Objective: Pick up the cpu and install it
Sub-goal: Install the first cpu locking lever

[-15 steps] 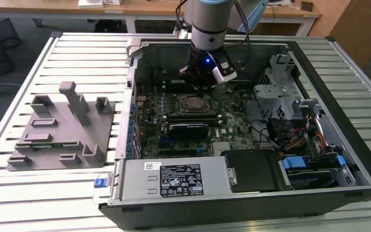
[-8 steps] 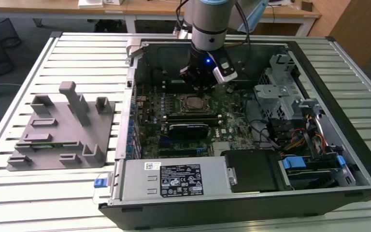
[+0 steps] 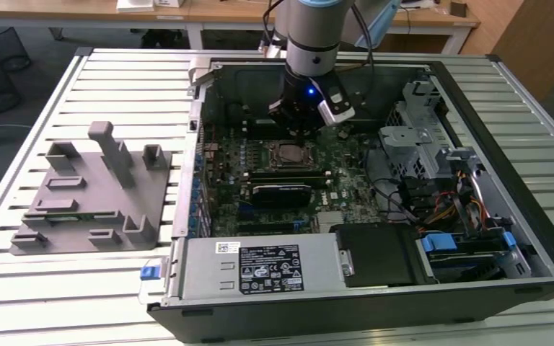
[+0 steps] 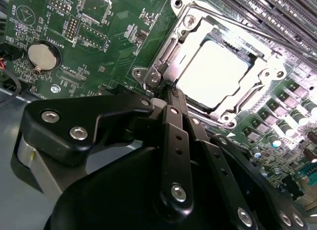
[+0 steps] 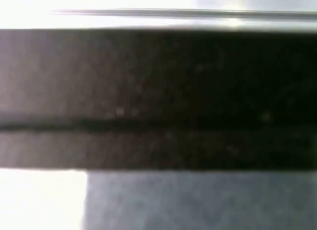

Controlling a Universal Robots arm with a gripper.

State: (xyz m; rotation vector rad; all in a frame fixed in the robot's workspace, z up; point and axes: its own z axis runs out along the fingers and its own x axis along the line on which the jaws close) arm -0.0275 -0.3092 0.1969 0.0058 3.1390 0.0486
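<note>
While the arm reaches down into the open black computer case (image 3: 508, 180), its black gripper (image 4: 174, 94) hangs just above the green motherboard (image 3: 349, 162), close beside the CPU socket. In the second wrist view the 2 black fingers (image 4: 176, 141) lie pressed together, drawn to a narrow point with nothing between them, and their tip stands at the corner of the silvery metal socket frame (image 4: 163, 67); whether it touches the frame cannot be told.

The small flat square cpu with the pale silvery metal top (image 4: 213, 71) lies seated inside that frame, level with it and brightly lit, apart from the fingers. In the exterior view the same socket (image 3: 290, 152) shows as a small square just below the gripper body, above a black rectangular heatsink block (image 3: 282, 192).

A round silver coin battery (image 4: 40, 56) sits on the board, well apart from the socket.

On the slatted white metal table (image 3: 113, 72), toward the exterior view's left of the case, stands a grey plastic fixture with upright posts and slots (image 3: 94, 194). A blurred dark band (image 5: 158, 96) crosses the first wrist view.
</note>
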